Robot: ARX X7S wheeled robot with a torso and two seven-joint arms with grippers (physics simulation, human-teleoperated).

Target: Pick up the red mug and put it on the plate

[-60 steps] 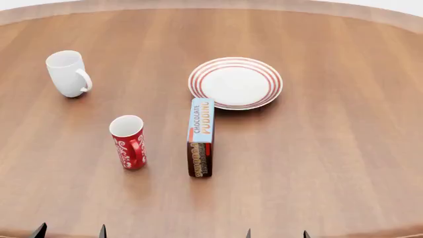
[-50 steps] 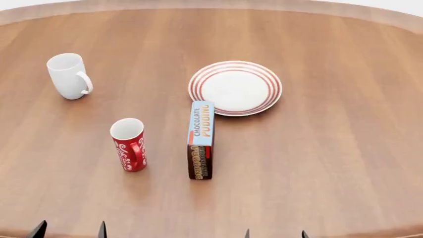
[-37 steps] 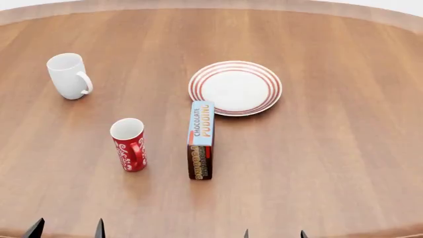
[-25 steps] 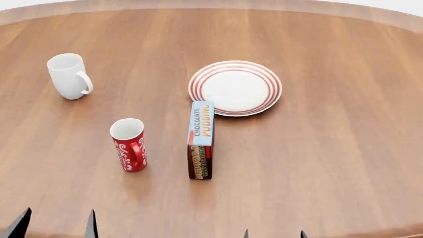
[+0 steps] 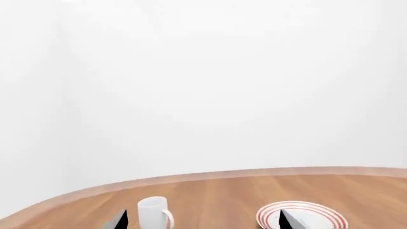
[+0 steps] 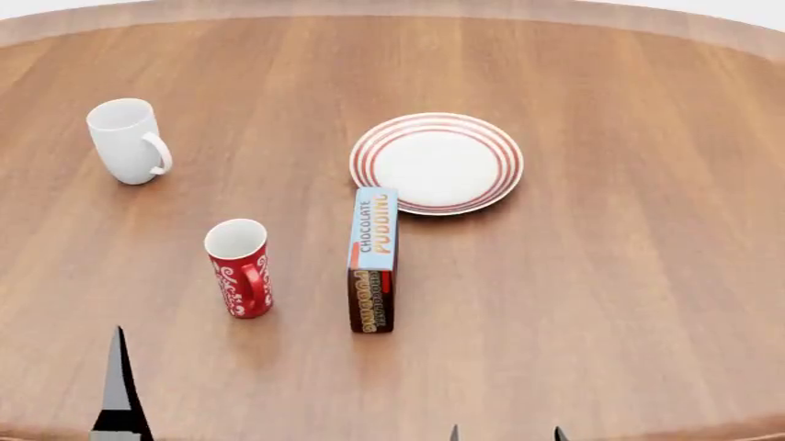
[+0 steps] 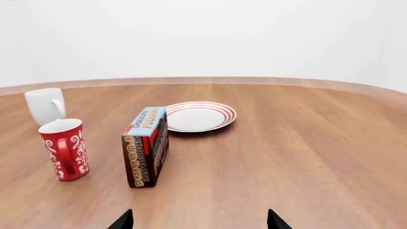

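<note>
On the round wooden table (image 6: 613, 303), head view: your red mug (image 6: 239, 267) stands upright, long axis vertical, mouth up, handle facing the near edge. Just to its right a pudding box (image 6: 373, 257) rests on a long edge, running away from you, far end almost at the plate (image 6: 437, 163). White mug (image 6: 127, 140) upright, well apart at far left. Your left gripper (image 6: 119, 390) shows one dark finger at the bottom edge; right gripper (image 6: 506, 434) two small tips, apart. Neither touches anything.

Left wrist view: fingertips (image 5: 117, 220) spread wide, nothing between; white mug and plate beyond.

Right wrist view: fingertips (image 7: 125, 220) wide apart, empty; red mug left of box, handle toward the camera.
</note>
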